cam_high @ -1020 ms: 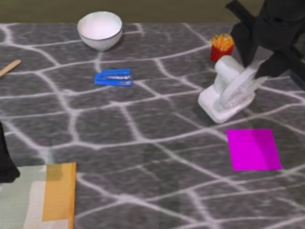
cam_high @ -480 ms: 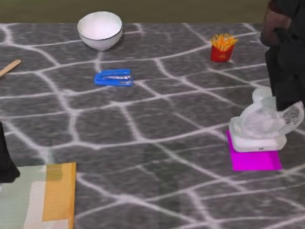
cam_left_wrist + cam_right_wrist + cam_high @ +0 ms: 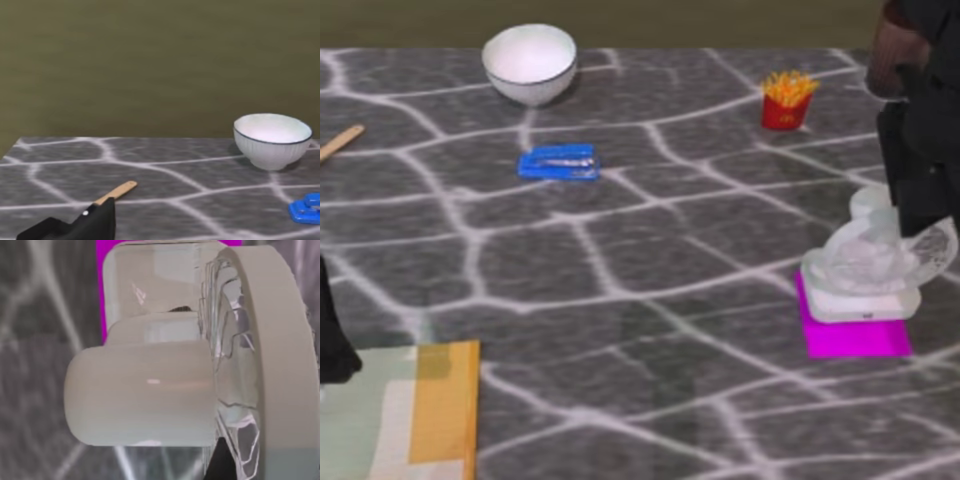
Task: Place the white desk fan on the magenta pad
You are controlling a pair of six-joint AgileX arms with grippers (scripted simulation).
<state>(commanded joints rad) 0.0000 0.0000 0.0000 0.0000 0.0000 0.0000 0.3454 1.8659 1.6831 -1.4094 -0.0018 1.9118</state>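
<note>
The white desk fan point(image 3: 865, 272) is held over the magenta pad point(image 3: 855, 335) by the right gripper point(image 3: 920, 215).

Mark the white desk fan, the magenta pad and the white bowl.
white desk fan point(image 3: 865, 262): top view, on its round grille head.
magenta pad point(image 3: 855, 338): top view, on the bare strip in front of the fan's base.
white bowl point(image 3: 529, 55): top view, inside its hollow.

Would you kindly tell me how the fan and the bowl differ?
The fan is held by the right gripper over the magenta pad at the table's right; the bowl sits on bare table at the far left. The fan has a grille head over a square base; the bowl is round and open. Both are white.
</note>
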